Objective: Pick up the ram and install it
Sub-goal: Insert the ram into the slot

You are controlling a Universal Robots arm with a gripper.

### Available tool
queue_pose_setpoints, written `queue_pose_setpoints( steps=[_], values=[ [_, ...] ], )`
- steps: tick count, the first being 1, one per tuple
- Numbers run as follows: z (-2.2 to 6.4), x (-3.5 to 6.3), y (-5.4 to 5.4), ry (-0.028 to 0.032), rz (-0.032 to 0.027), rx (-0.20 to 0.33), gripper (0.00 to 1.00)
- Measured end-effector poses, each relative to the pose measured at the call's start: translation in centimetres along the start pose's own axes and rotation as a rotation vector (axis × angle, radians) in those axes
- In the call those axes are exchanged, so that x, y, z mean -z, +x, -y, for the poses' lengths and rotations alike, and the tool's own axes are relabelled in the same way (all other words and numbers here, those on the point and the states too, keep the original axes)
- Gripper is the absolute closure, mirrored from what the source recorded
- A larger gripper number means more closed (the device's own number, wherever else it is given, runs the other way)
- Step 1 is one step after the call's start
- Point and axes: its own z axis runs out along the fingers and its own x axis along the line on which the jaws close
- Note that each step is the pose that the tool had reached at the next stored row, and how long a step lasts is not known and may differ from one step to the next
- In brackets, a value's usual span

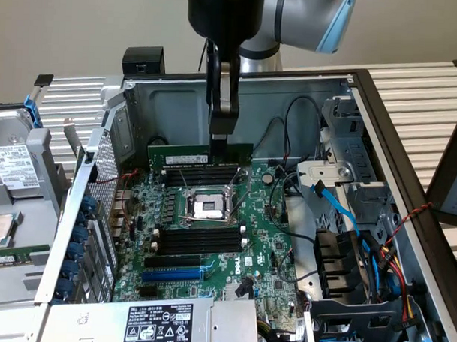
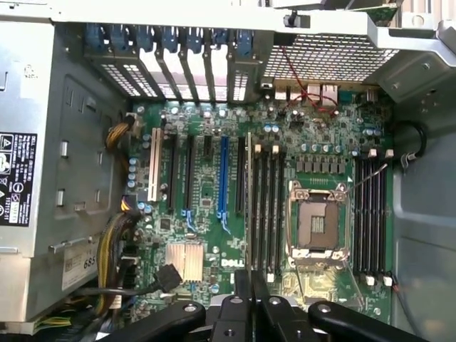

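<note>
We see a plain, pale beige wall (image 1: 68,23) behind the work area, bare and evenly lit. Below it runs a table (image 1: 419,91) with a ribbed, light metal top. Its slats show on both sides of the open computer case (image 1: 178,102) that stands on it. A small black box (image 1: 143,61) sits just behind the case. At the exterior view's right edge, a dark flat panel (image 1: 452,167) rises above the slats. The light is soft and diffuse, and the shadows are faint.

The arm (image 1: 282,23) points straight down, its fingers (image 1: 223,120) closed together.
</note>
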Motion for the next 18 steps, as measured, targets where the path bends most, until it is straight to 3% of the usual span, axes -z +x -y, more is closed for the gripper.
queue_pose_setpoints(
  steps=[18],
  values=[
    [2.66, -3.1, 0.0, 0.0, 0.0001, -0.002, 0.88]
  ],
)
